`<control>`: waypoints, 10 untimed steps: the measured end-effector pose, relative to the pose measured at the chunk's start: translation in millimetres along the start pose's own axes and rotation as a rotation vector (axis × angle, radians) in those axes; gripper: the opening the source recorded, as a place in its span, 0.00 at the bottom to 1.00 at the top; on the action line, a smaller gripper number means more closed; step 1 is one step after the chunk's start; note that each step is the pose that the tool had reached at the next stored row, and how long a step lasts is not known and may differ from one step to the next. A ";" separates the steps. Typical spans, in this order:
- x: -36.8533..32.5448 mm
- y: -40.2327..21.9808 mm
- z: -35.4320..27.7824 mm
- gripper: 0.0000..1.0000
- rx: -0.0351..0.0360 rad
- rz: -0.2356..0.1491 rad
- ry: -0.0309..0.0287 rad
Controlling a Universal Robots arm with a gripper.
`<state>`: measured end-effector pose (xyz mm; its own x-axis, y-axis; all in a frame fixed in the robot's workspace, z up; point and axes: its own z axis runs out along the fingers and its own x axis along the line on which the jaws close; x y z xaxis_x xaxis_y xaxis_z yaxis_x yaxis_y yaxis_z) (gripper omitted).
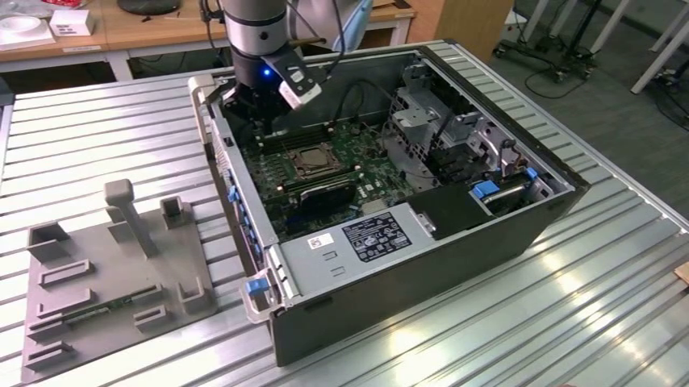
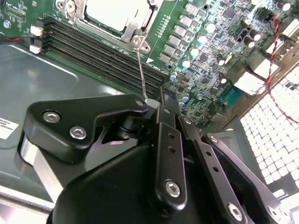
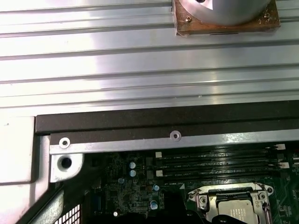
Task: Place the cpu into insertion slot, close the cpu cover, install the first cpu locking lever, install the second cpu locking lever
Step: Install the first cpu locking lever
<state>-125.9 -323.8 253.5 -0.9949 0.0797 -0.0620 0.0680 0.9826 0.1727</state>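
So, the one cpu sits in the insertion slot under the single cpu cover, four memory slots right beside it. The end effector is clenched empty beside one locking lever sticking out from the slot's corner.

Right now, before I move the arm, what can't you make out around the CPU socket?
The locking lever: in the second wrist view, its near end disappears behind the gripper.
The insertion slot: in the first wrist view it is cut off by the picture edge; the second wrist view cuts it too.
The cpu cover: in the exterior view it is too small to tell whether it is latched.
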 end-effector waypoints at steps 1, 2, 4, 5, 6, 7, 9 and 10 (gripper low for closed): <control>0.0 0.3 0.2 0.10 -0.0001 0.000 -0.0003; 0.0 0.3 0.3 0.10 -0.0002 0.000 -0.0004; -0.7 0.5 0.4 0.10 0.0000 0.000 -0.0002; -1.9 0.6 0.6 0.10 0.0000 0.000 -0.0003; -3.4 0.7 0.7 0.10 -0.0001 0.000 -0.0003; -5.2 0.8 0.8 0.10 0.0000 0.000 -0.0003; -9.3 1.1 1.2 0.10 -0.0001 0.000 -0.0003; -11.5 1.2 1.4 0.10 -0.0001 0.000 -0.0003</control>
<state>-114.3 -323.3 253.1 -0.9949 0.0797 -0.0623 0.0679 0.9826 0.1728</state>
